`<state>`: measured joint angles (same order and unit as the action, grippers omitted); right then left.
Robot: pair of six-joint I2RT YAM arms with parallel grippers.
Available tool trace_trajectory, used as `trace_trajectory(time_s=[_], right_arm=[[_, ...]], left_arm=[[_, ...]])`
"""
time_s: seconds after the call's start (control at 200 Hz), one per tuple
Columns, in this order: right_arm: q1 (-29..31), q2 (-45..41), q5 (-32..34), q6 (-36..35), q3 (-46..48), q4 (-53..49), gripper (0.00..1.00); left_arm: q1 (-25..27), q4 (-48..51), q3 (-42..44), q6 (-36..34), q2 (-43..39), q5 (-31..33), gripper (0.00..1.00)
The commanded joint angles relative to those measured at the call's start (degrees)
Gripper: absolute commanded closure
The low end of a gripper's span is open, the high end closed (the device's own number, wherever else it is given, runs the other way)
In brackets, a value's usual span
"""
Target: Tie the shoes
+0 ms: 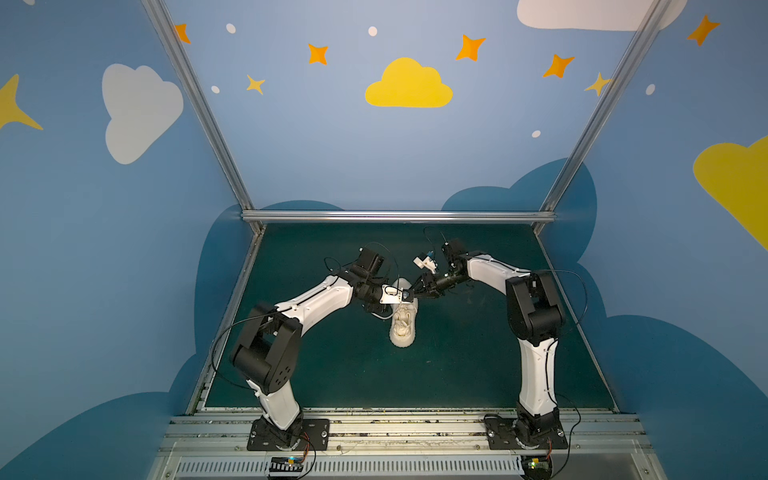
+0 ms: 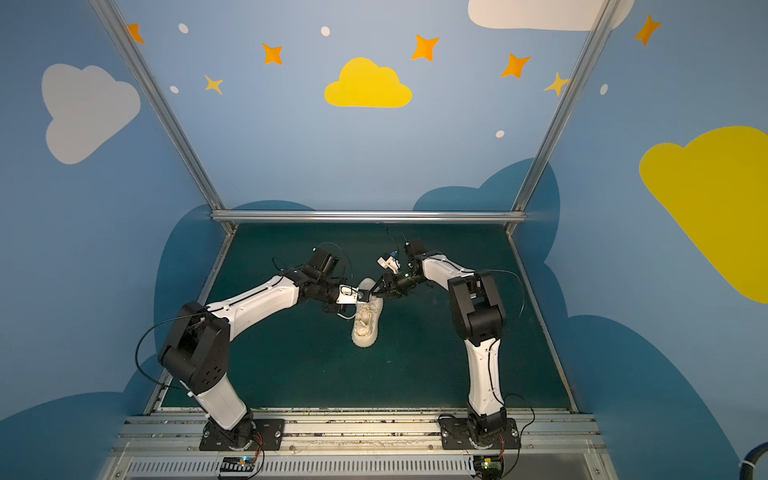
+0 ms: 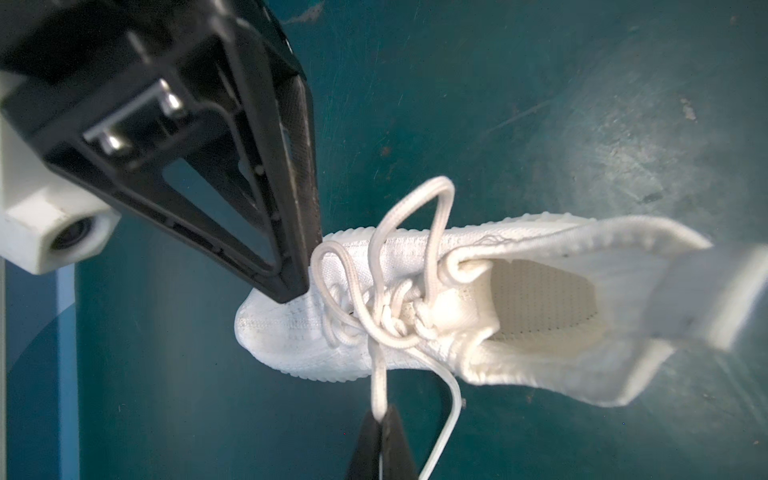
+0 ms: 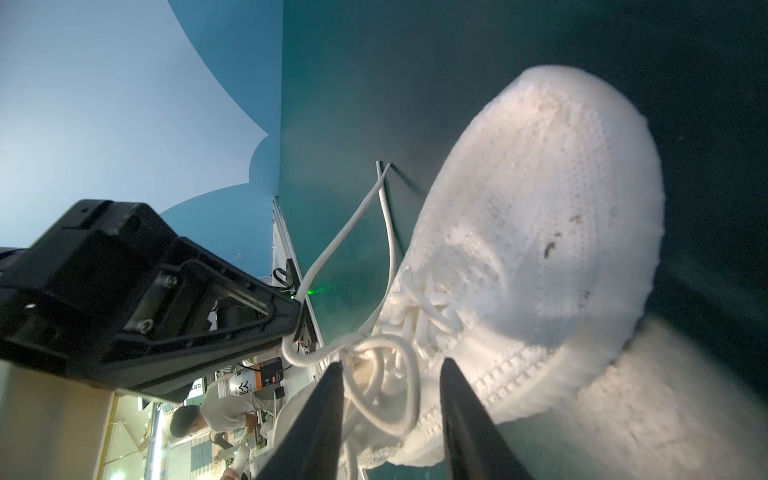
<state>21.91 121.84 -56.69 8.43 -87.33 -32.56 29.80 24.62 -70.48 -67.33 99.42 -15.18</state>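
So, the small cream-white knit sneaker with the ribbed off-white sole sits on its sole roughly in the middle of the dark green mat. In both top views it runs front to back, toe end away from the arm bases as far as I can tell.

Its long cream-white round laces are a loose tangle over the tongue. A couple of floppy loops stand up above the eyelets, and two strands trail off onto the mat beside the shoe.

The left gripper sits just off the sneaker's side with its jaws pressed together. It's pinching one strand of the laces, which runs straight from the crossing over the tongue into the fingertips.

The right gripper hovers right above the laced part with its jaws spread. One of the loops lies loose in the gap, and nothing is getting squeezed. I can't tell whether either finger actually touches the loop.

The two grippers are really close, nearly tip to tip over the shoe. The left white-and-black arm reaches in from one side and the right white-and-black arm from the other.

Around all that are blue walls painted with a yellow cloud, white clouds and orange stars, plus bare aluminium frame posts. In the right wrist view there's a person in a light shirt bent over a bench past the open front.
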Motion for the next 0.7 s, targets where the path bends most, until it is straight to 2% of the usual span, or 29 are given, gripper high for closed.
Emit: trace_trajectory(time_s=[0.0, 0.11, 0.24, 0.491, 0.696], right_arm=[[-1.1, -4.3, -1.1, 0.4, 1.9, 1.4, 0.61], [-1.8, -6.0, -1.1, 0.6, 4.2, 2.0, 0.62], [-2.5, -7.7, -1.1, 1.6, 7.9, 4.1, 0.68], [-2.7, -10.1, -2.2, 5.2, 15.1, 10.9, 0.84], [-2.5, -10.7, -3.7, 7.3, 17.1, 14.3, 0.97]], left_arm=[[0.3, 1.8, -0.8, -0.6, 0.3, -0.6, 0.96], [0.3, 1.8, -0.7, -0.6, 0.2, -0.6, 0.96], [0.5, 1.6, -0.7, -0.6, 0.0, -0.6, 0.96], [0.9, 1.5, -0.6, -0.6, -0.3, -0.9, 0.96], [1.0, 1.4, -0.2, -0.5, -0.6, -1.0, 0.96]])
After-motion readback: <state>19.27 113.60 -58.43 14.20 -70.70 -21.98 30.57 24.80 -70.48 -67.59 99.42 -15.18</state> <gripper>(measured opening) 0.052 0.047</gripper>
